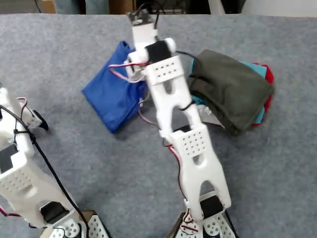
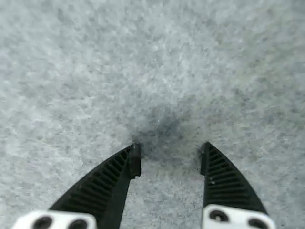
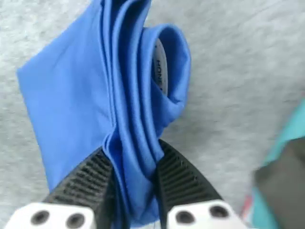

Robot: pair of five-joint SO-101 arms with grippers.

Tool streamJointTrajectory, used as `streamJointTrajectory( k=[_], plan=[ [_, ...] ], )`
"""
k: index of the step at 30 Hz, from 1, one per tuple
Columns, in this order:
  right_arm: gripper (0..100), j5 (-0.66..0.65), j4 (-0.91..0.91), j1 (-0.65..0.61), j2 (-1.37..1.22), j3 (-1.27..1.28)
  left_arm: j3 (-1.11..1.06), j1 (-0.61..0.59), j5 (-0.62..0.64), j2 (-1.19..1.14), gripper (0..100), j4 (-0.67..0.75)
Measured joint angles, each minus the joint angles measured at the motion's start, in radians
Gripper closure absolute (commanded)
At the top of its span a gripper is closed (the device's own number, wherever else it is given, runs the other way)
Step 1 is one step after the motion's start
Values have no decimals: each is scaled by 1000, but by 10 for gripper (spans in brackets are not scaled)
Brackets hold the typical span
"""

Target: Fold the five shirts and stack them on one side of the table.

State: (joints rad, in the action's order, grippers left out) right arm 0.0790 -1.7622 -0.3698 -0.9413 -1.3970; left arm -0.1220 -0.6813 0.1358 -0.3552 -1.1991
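Fingers first: right fingers (image 3: 90,183) are clamped on a bunched fold of the blue shirt (image 3: 71,95). Several layers are pinched between them, and the rest hangs from the raised tips over the worktop (image 1: 74,44). Left fingers (image 2: 114,176) are apart with nothing between them, bare felt close under the tips.

Stack (image 1: 230,89) sits off to one side of the right fingers, near the blue shirt but apart from it. Olive is on top, with teal and red edges under it.

Step in hand, my read: move the blue shirt onto the stack. It looks folded, but the outer flap looks loose. I'd keep it just high enough to clear the felt, travel slow so the fold doesn't open, come in over the olive top and lay it flat before letting go. Dragging risks rolling the fold or shoving the stack.

Pose: right arm (image 1: 190,144) is stretched far out across the worktop, wrist tipped down onto the shirt. Left arm (image 1: 20,173) is tucked back near its base, its fingers aimed down and well apart from both shirt and stack.
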Motion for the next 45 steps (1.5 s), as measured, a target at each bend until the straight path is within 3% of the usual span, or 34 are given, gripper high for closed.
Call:
streamJointTrajectory(
  k=[9, 26, 33, 45],
  plan=[
    [985, -149, 0, 218, 130, 0, -2, -2, 0, -11, 776, 63],
    [985, -292, -2, 638, 193, 5, -2, -2, 0, -11, 776, 63],
    [984, -334, -2, 720, 193, 152, -2, -2, 0, -11, 776, 63],
    [983, -347, -2, 790, 193, 175, -2, -2, 0, -11, 776, 63]
  ],
)
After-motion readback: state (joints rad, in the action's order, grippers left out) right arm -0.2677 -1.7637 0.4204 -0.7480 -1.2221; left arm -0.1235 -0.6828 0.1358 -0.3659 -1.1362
